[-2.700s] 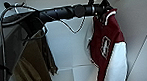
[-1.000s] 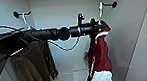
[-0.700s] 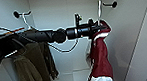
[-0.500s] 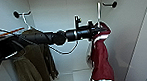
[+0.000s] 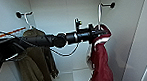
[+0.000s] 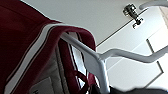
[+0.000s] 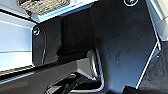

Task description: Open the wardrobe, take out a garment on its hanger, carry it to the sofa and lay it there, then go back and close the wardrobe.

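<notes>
I look into the open wardrobe, plain white inside. The garment, a maroon jacket with white trim, hangs at the right, turned edge-on and bunched. Its white hanger rises by a thin hook to a dark peg on the right wall. My left arm reaches across from the left, and my left gripper sits at the jacket's collar, right under the hook. The left wrist view shows the hanger and the striped collar of the garment very close, with the peg above.
An olive-green jacket hangs from another peg at the left, under my arm. The wardrobe's right side panel stands close to the maroon jacket. The white wardrobe floor lies below.
Since 2.7 s ago the maroon jacket has turned from front-on to edge-on, and my left gripper has stayed at its collar. Over the last second little has moved.
</notes>
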Controlling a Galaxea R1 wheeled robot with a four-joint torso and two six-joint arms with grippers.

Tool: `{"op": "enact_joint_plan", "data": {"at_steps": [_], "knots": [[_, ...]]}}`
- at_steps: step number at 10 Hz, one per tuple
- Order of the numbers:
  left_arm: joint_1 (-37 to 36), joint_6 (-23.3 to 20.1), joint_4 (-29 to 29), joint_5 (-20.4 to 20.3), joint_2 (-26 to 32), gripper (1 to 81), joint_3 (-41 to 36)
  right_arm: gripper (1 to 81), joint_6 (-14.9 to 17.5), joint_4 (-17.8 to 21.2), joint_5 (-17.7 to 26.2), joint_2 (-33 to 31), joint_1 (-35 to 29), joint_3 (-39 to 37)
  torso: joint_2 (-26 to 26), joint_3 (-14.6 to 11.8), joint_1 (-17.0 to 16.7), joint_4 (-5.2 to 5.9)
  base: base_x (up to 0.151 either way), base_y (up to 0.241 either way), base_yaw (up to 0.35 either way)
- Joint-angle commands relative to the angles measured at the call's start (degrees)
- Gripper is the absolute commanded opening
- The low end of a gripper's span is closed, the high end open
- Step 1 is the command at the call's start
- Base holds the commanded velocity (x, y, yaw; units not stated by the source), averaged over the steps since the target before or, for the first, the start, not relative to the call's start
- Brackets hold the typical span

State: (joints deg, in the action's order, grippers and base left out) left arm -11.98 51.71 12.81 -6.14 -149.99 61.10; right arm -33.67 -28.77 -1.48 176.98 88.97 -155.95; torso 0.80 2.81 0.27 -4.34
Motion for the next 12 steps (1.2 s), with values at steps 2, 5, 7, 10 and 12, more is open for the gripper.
{"op": "enact_joint_plan", "data": {"at_steps": [2,5,7,10,12], "knots": [[-9.77,-1.09,-3.14,-6.07,0.4,1.0,0.69,81.1,0.18,0.03,2.71,0.77,-2.34,0.67,0.0,0.0,0.02,0.0,-0.076,0.0,0.0],[-9.06,-1.09,-3.5,-6.07,-1.19,1.0,0.87,81.1,0.18,0.03,2.79,0.77,-2.61,0.67,0.02,0.0,-0.02,0.0,-0.079,0.0,0.0],[-8.71,-1.09,-3.5,-6.07,-2.41,1.0,1.39,81.1,0.18,0.03,2.79,0.77,-2.61,0.75,-0.02,0.02,0.02,0.0,-0.081,0.0,0.0],[-8.1,-1.09,-3.5,-6.07,-8.11,1.0,4.02,81.1,0.18,0.03,2.71,0.77,-2.34,0.66,0.02,0.0,-0.06,0.0,-0.081,0.0,0.0],[-7.31,-1.18,-3.5,-5.9,-10.42,1.0,4.56,81.1,0.18,0.03,2.71,0.77,-2.34,0.66,0.02,0.0,-0.11,0.0,-0.09,0.0,0.0]]}}
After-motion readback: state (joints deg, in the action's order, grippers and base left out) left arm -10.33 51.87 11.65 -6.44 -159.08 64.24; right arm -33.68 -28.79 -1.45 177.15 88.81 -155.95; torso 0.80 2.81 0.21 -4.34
